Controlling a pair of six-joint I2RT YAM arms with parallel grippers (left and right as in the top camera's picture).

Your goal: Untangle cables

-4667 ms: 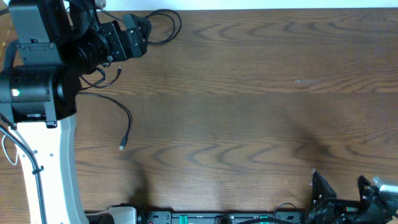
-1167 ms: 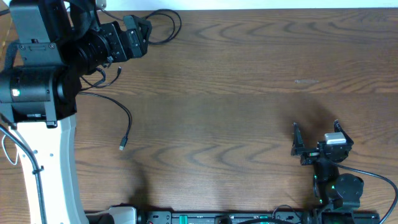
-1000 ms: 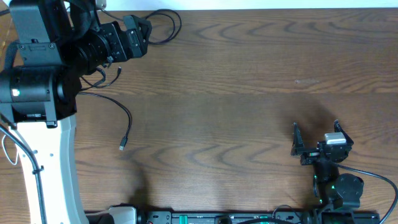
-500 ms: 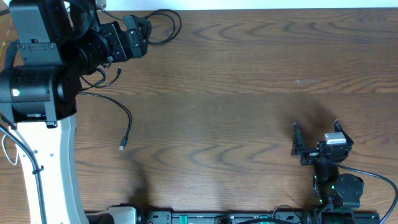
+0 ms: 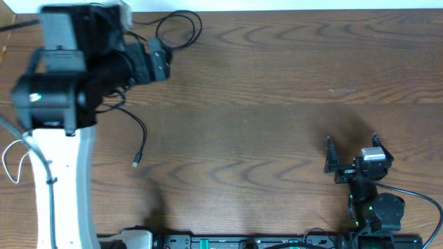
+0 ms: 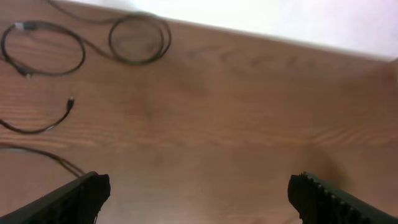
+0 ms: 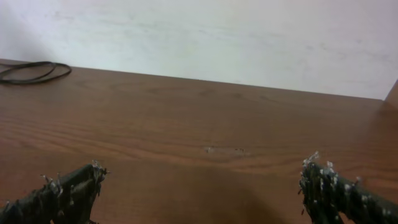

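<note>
My left arm (image 5: 64, 187) shows me a long, smooth white shell, topped by a bulky black joint housing (image 5: 59, 97) with a small green light (image 5: 33, 99). Its wrist section (image 5: 149, 63) is black and boxy. The left fingers (image 6: 78, 198) are black with ribbed inner faces. My right arm (image 5: 377, 211) is black with a green light (image 5: 367, 205) and a silvery block (image 5: 372, 155) on top. Its fingers (image 7: 68, 190) are black, flecked with white.

Brown wooden table (image 5: 277, 83), white wall (image 7: 217, 31)
</note>
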